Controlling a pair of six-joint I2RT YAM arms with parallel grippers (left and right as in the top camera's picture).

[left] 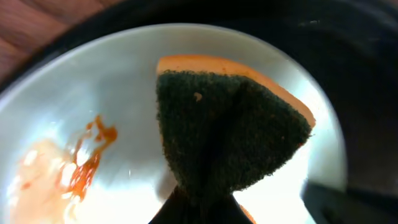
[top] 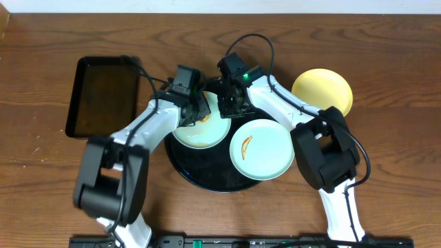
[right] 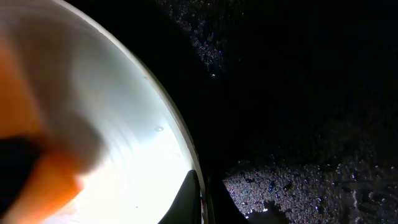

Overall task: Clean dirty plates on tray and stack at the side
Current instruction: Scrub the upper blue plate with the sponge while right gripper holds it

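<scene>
Overhead: even diffuse light, sharp. Left wrist: plate [left: 124, 81] blown out along right rim, sponge [left: 230, 143] soft. Right wrist: plate glaring, orange blur, tray [right: 298, 74] near-black.

1. This is looking like a robotics lab bench that is set up for a dish-cleaning trial.
2. A left arm [top: 110, 172] and a right arm [top: 327, 148], both white and black, are standing at the near edge of a wooden table [top: 41, 193], by a black rail [top: 227, 242].
3. Loose black cables [top: 258, 41] are running along the arms, and a green light [top: 242, 76] is glowing on one.
4. Kitchen props are lying on the table: small plates [top: 262, 148], a round black tray [top: 200, 178], a rectangular tray [top: 103, 96], a sponge [left: 230, 137].
</scene>
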